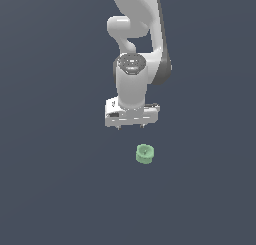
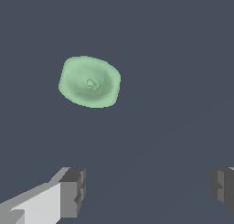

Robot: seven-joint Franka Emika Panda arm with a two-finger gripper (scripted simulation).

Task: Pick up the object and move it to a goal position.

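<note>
Flat slate-grey ground (image 1: 55,189) fills both views with no edge or texture to break it, and nothing marks where floor ends and backdrop begins. From the upper part of the exterior view the white arm (image 1: 137,34) comes down in a bend, its last link a pale cylinder topped by a dark round cap, ending in a boxy white hand. Below that hand sits the gripper (image 1: 131,126), its two short dark fingertips poking down just under the body and standing well apart from each other, with nothing between them. The object (image 1: 145,154), a small pale-green short cylinder with a sunken top and a slightly wider foot, rests on the ground lower in the exterior view and a little toward the exterior view's right of the gripper, clearly separate from it and not touched by either finger. It looks upright, its recessed face turned up. In the wrist view the same object (image 2: 90,82) appears from above as a rounded green blob with a shallow dish and a tiny mark at its centre, lying on bare grey ground away from the fingers. One grey finger pad (image 2: 72,192) on a white mount shows at one lower corner and the other finger at the opposite edge, a wide empty gap between them
</note>
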